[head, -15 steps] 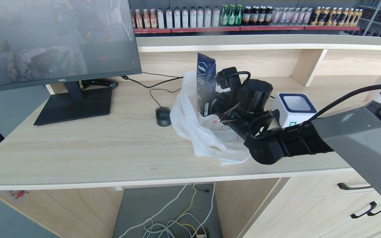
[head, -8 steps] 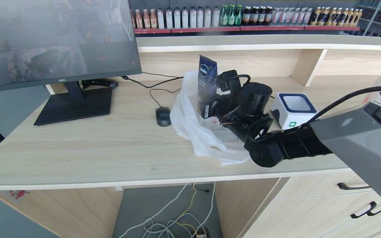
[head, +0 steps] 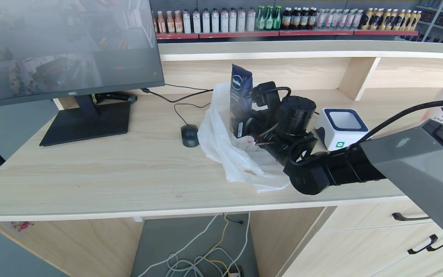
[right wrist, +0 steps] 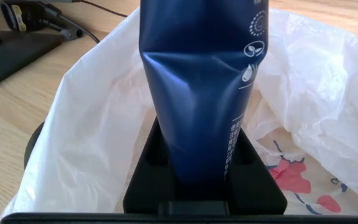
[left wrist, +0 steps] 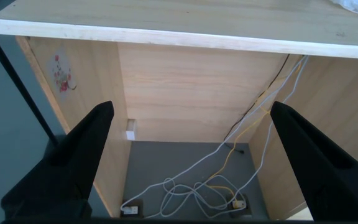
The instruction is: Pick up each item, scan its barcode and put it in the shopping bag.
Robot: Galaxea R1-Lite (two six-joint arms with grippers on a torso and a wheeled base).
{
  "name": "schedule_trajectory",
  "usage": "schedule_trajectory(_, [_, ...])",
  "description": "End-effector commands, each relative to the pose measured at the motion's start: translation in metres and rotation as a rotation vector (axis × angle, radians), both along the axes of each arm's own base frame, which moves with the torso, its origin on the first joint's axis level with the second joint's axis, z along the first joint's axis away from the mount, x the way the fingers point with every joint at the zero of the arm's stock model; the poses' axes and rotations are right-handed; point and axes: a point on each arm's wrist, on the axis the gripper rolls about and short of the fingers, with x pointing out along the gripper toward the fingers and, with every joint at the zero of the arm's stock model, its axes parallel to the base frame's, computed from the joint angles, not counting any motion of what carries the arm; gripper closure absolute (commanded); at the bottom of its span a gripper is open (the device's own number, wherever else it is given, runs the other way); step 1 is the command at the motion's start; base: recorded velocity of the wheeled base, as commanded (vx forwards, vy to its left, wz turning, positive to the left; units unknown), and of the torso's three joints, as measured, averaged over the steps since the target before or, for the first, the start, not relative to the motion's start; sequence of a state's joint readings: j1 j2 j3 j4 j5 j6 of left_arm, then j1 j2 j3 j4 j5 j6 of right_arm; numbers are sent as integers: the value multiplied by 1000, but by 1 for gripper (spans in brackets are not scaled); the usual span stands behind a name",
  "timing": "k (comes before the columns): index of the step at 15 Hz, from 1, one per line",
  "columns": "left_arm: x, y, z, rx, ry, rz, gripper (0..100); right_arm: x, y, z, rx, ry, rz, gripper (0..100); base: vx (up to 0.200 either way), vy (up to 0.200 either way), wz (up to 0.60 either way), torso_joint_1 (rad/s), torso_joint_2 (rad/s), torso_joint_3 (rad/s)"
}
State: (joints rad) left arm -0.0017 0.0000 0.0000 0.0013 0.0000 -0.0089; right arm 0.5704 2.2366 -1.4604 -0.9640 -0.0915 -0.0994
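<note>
Dark blue foil pouch [head: 240, 92] upright, lower end pinched in right hand [head: 241, 127] | thin white plastic shopping bag [head: 221, 150] gapes just beneath hand, so likely poised for lowering in | white cube scanner [head: 340, 130] to hand's right | left hand [left wrist: 188, 124] spread, in front of pale wooden surface [head: 129, 169].

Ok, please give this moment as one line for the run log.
step: bagging | right gripper: shut on blue pouch, upright at shopping bag mouth | left gripper: open, in front of counter edge | scanner: beside bag
</note>
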Motion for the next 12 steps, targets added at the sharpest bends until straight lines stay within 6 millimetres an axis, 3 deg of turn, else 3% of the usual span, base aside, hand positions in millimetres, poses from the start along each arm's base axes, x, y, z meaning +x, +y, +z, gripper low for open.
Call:
schedule_trajectory(1, [0,0,0,0,0,0,0,0,1,-1,-2,3,1,100,0,0,0,0,0,0])
schedule_trajectory(3, [0,0,0,0,0,0,0,0,1,-1,-2,3,0,100,0,0,0,0,0,0])
schedule_trajectory(4, [0,0,0,0,0,0,0,1,0,-1,-1,2,-2,0,0,0,0,0,0,0])
schedule_trajectory(12, [0,0,0,0,-1,0,0,-1,0,3,6,-5,2,0,0,0,0,0,0,0])
